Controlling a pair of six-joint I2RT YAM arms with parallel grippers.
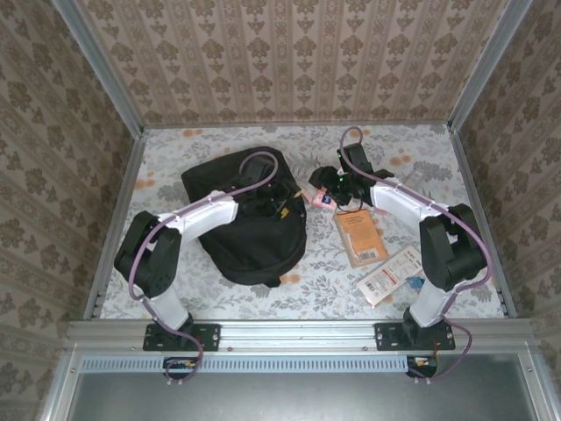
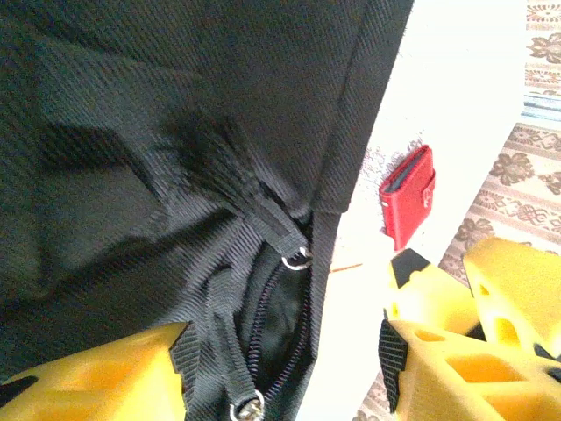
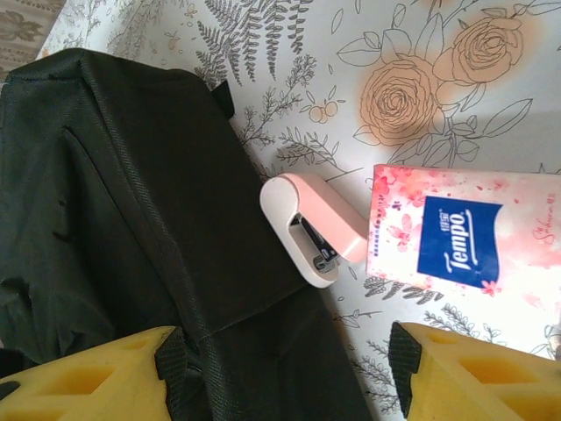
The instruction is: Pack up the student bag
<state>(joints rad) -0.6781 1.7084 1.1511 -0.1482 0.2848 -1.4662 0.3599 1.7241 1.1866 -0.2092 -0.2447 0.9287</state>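
Black student bag [image 2: 131,132] beneath left tool [image 2: 285,324]

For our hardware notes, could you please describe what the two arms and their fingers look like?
Both the left arm and right arm have black joints and white link sleeves, with a purple cable looped along each. Their fingers are yellow and blocky, with moulded hollows and black trim.

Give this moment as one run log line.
left gripper: open over student bag | right gripper: open at its edge | stapler, tissue pack: on table
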